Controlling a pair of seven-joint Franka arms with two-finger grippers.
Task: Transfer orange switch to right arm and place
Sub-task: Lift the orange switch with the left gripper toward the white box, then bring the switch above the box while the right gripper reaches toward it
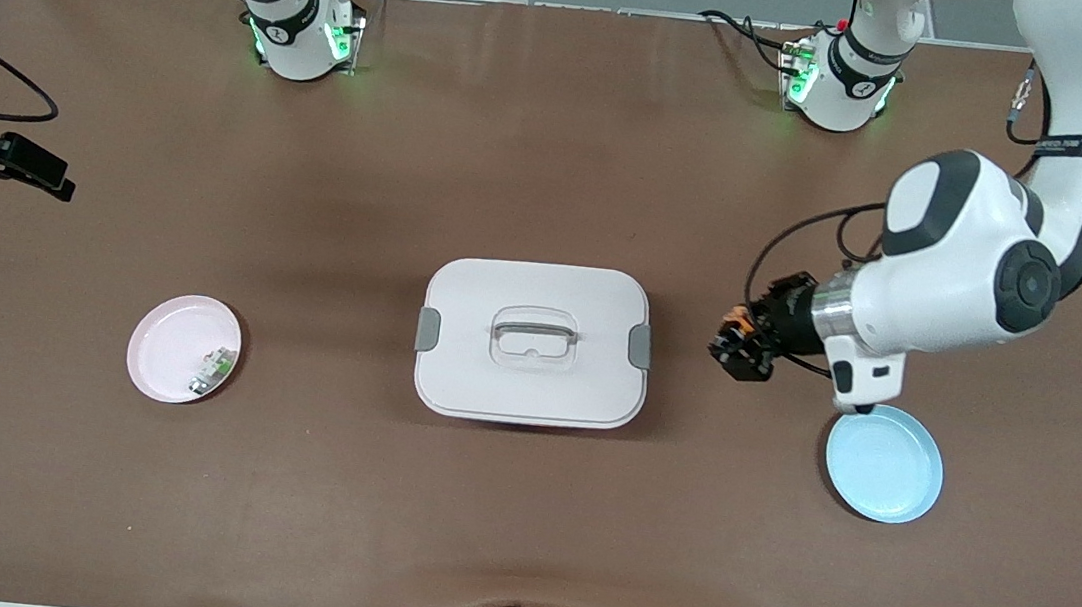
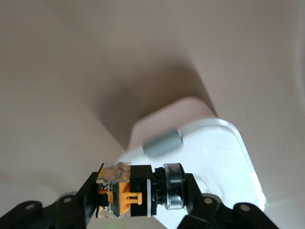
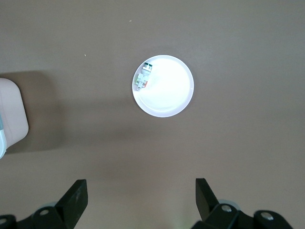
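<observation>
My left gripper [image 1: 736, 346] is shut on the orange switch [image 1: 732, 320], a small black part with an orange end. It holds the switch above the table between the white box [image 1: 473, 377] and the blue plate [image 1: 886, 465]. In the left wrist view the switch [image 2: 136, 191] lies crosswise between the two fingers of the left gripper [image 2: 143, 199]. My right gripper [image 1: 47, 171] is open and empty, high over the table's edge at the right arm's end. Its fingers [image 3: 76, 195] show wide apart in the right wrist view, far above the pink plate [image 3: 169, 90].
The white lidded box with grey latches stands mid-table, and its corner and one latch [image 2: 163, 141] show in the left wrist view. The pink plate [image 1: 165, 344] holds a small white-and-green part [image 1: 214, 370]. The blue plate is empty.
</observation>
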